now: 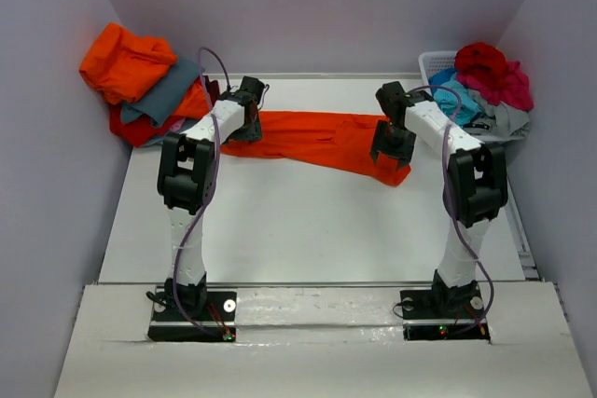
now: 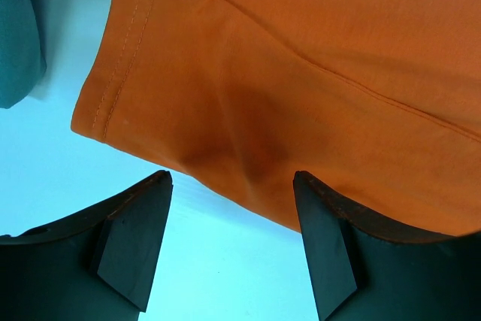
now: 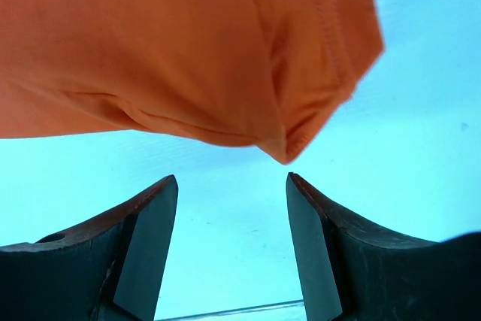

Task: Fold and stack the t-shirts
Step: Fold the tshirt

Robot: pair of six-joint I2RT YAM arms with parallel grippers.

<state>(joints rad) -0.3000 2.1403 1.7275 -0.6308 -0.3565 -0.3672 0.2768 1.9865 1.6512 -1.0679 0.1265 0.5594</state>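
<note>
A bright orange t-shirt (image 1: 322, 137) lies stretched in a long band across the far middle of the table. My left gripper (image 1: 244, 128) is open at its left end; in the left wrist view (image 2: 233, 186) the orange cloth (image 2: 285, 73) with its stitched hem lies just beyond the open fingers. My right gripper (image 1: 392, 157) is open at the shirt's right end; in the right wrist view (image 3: 231, 186) a folded orange corner (image 3: 282, 148) lies just beyond the fingertips. Neither gripper holds cloth.
A pile of orange, slate-grey and orange-red shirts (image 1: 145, 81) sits at the far left against the wall. A white slatted basket (image 1: 431, 64) at the far right holds red, crimson, turquoise and grey shirts (image 1: 485, 86). Walls enclose the table.
</note>
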